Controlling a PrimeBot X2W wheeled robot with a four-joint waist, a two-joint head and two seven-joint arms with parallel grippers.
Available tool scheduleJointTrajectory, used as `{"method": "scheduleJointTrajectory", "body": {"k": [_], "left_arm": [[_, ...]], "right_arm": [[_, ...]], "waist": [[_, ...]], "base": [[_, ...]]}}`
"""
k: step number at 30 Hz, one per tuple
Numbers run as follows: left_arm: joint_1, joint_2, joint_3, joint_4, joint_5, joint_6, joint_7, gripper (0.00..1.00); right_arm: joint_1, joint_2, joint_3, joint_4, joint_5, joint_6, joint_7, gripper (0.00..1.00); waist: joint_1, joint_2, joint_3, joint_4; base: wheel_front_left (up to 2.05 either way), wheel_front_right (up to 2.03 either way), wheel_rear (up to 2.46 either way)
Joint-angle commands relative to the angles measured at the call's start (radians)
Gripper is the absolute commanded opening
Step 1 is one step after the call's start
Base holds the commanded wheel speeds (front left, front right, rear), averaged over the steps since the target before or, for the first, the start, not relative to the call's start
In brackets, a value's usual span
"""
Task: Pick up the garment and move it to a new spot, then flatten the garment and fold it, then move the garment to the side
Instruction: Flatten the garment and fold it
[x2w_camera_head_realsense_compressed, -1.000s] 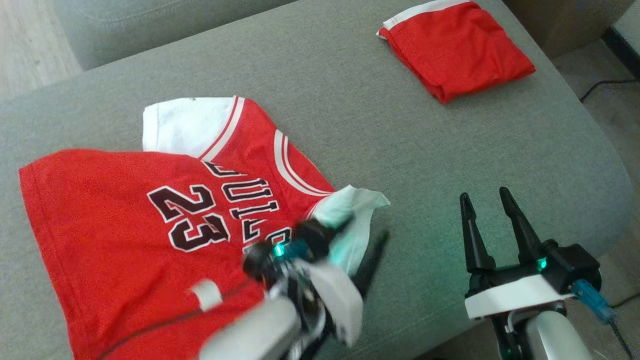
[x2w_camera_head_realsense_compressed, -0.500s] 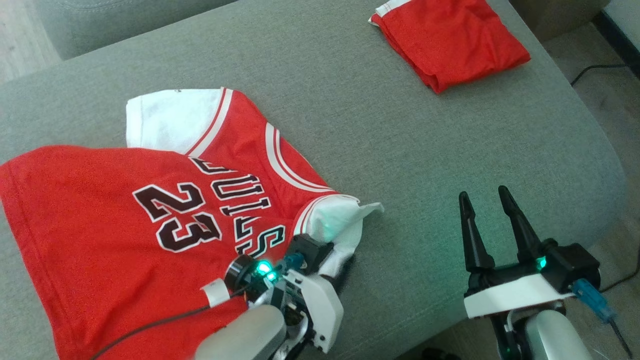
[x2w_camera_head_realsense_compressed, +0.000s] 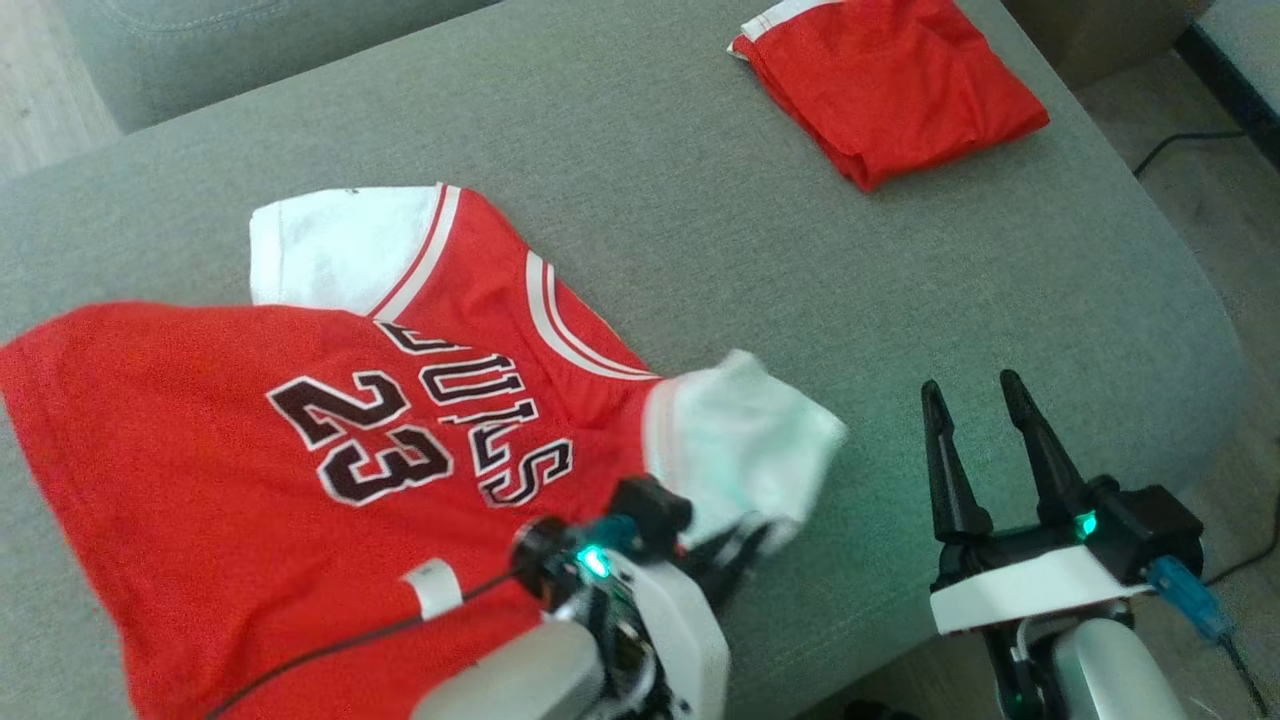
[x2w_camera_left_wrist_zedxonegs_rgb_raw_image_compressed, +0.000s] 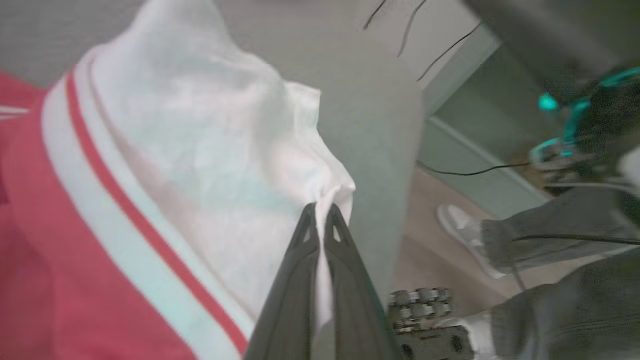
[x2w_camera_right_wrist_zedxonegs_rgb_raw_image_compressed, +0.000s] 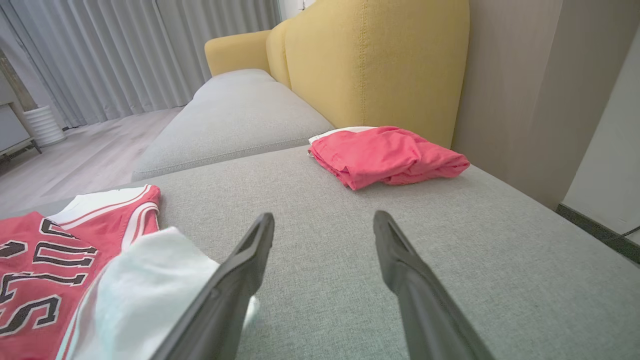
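Note:
The garment (x2w_camera_head_realsense_compressed: 300, 450) is a red jersey with white sleeves and black "BULLS 23" lettering, lying spread on the grey couch seat (x2w_camera_head_realsense_compressed: 800, 280). My left gripper (x2w_camera_head_realsense_compressed: 745, 545) is shut on the outer edge of its near white sleeve (x2w_camera_head_realsense_compressed: 745, 440). In the left wrist view the two fingertips (x2w_camera_left_wrist_zedxonegs_rgb_raw_image_compressed: 320, 212) pinch a fold of the white sleeve (x2w_camera_left_wrist_zedxonegs_rgb_raw_image_compressed: 200, 150), lifting it slightly. My right gripper (x2w_camera_head_realsense_compressed: 975, 400) stands open to the right of that sleeve, above bare cushion. In the right wrist view, the right gripper (x2w_camera_right_wrist_zedxonegs_rgb_raw_image_compressed: 324, 220) holds nothing and the sleeve (x2w_camera_right_wrist_zedxonegs_rgb_raw_image_compressed: 145, 285) lies left of it.
A folded red garment (x2w_camera_head_realsense_compressed: 890, 90) lies at the back right of the seat, in front of the yellow backrest (x2w_camera_right_wrist_zedxonegs_rgb_raw_image_compressed: 370, 65). The cushion's rounded edge (x2w_camera_head_realsense_compressed: 1215, 330) drops to the floor with cables at right. A person's shoe (x2w_camera_left_wrist_zedxonegs_rgb_raw_image_compressed: 465, 230) stands on the floor beside the couch.
My left gripper has shut on the white sleeve's edge, and the crumpled sleeve has been drawn out wider to the right. The right gripper has stayed put. The camera shifted slightly.

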Motion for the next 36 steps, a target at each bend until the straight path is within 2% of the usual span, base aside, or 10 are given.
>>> {"method": "scheduleJointTrajectory", "body": {"k": [1,3,4,5,6,13,18,24,30,36], "left_arm": [[-0.006,-0.003,0.003,-0.062,-0.005,-0.023,0.002,0.00],[0.013,0.006,-0.010,-0.102,-0.024,-0.050,0.013,0.00],[0.020,0.013,-0.020,-0.115,-0.028,-0.061,0.016,0.09],[0.030,0.018,-0.023,-0.120,-0.035,-0.065,0.016,0.59],[0.036,0.022,-0.025,-0.123,-0.035,-0.065,0.013,1.00],[0.073,0.039,0.032,-0.159,-0.032,-0.021,-0.096,1.00],[0.137,0.101,0.162,-0.228,-0.013,0.104,-0.260,1.00],[0.229,0.179,0.268,-0.274,0.006,0.214,-0.381,1.00],[0.338,0.229,0.361,-0.291,0.038,0.287,-0.426,1.00],[0.472,0.211,0.519,-0.315,0.107,0.321,-0.432,1.00]], "right_arm": [[-0.023,-0.005,0.014,-0.025,0.004,0.008,-0.011,1.00],[-0.023,-0.005,0.013,-0.024,0.003,0.008,-0.011,1.00],[-0.023,-0.005,0.014,-0.023,0.002,0.008,-0.011,1.00],[-0.023,-0.005,0.014,-0.023,0.002,0.008,-0.011,1.00],[-0.023,-0.005,0.015,-0.023,0.001,0.008,-0.011,1.00],[-0.013,-0.005,-0.001,-0.027,-0.010,0.008,-0.011,1.00],[-0.004,-0.005,-0.044,-0.051,-0.038,0.008,-0.011,1.00],[0.001,-0.005,-0.084,-0.080,-0.078,0.008,-0.011,1.00],[0.025,-0.005,-0.093,-0.075,-0.124,0.008,-0.011,1.00],[0.057,-0.005,-0.081,-0.054,-0.144,0.008,-0.011,1.00]], "waist": [[0.0000,0.0000,-0.003,0.002],[0.0000,0.0000,-0.007,0.004],[0.0000,0.0000,-0.008,0.005],[0.0000,0.0000,-0.010,0.006],[0.0000,0.0000,-0.011,0.007],[0.0000,0.0000,-0.031,0.033],[0.0000,0.0000,-0.062,0.080],[0.0000,0.0000,-0.102,0.158],[0.0000,0.0000,-0.161,0.266],[0.0000,0.0000,-0.212,0.348]], "base": [[0.00,0.00,0.00],[0.00,0.00,0.00],[0.00,0.00,0.00],[0.00,0.00,0.00],[0.00,0.00,0.00],[0.00,0.00,0.00],[0.00,0.00,0.00],[0.00,0.00,0.00],[0.00,0.00,0.00],[0.00,0.00,0.00]]}}
